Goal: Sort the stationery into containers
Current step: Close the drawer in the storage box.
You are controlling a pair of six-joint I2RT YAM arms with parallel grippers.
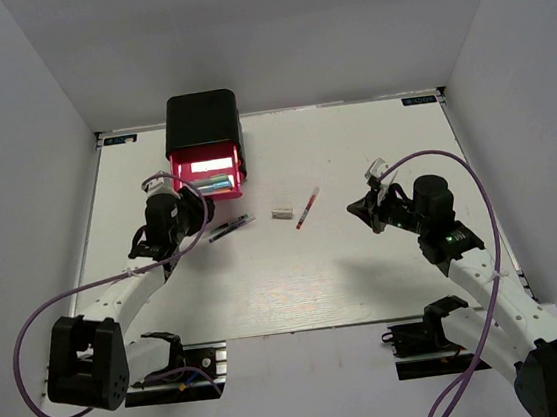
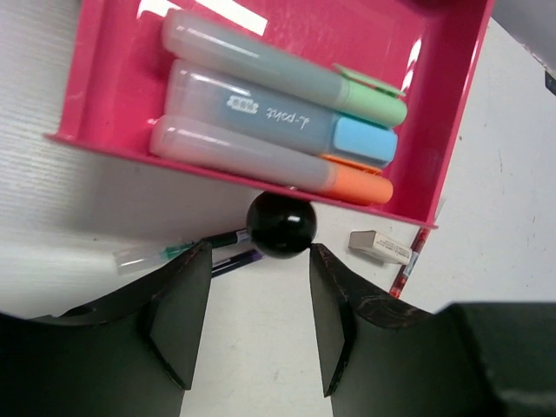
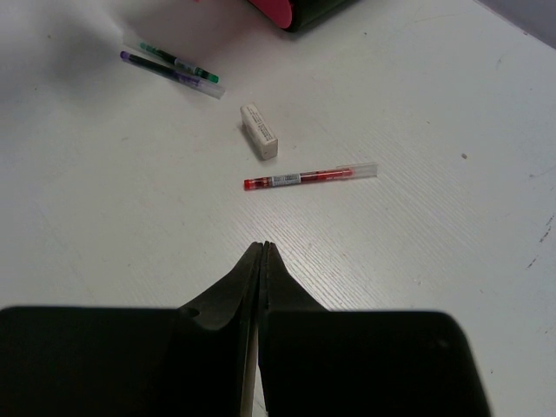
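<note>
Knob [image 2: 281, 224] of the open pink drawer [image 2: 452, 130] sits right between the fingers of the left gripper [image 2: 261, 265]. The fingers are spread with a gap on each side, so nothing's gripped. Three markers [image 2: 278, 113] lie side by side in that drawer, with green, blue and orange ends. The drawer belongs to the black cabinet [image 1: 202, 117] at the far side of the table [image 1: 317, 285].

My read: the markers are sorted, so this drawer probably wants shutting, though I can't tell for sure whether the gripper is about to pinch the knob or leave it. If it's closing, I'd pinch the knob square on and push straight along the drawer's line so it doesn't go in skewed. Go slow, because the cabinet looks light enough to slide backwards. Also mind the two thin pens [image 3: 178, 63] lying on the table near the drawer front, as low fingers could sweep them away.

The right gripper [image 3: 261, 252] is closed tight on nothing, above bare table. The red pen [image 3: 308, 177] and eraser [image 3: 259, 130] lie ahead of it, not yet sorted.
</note>
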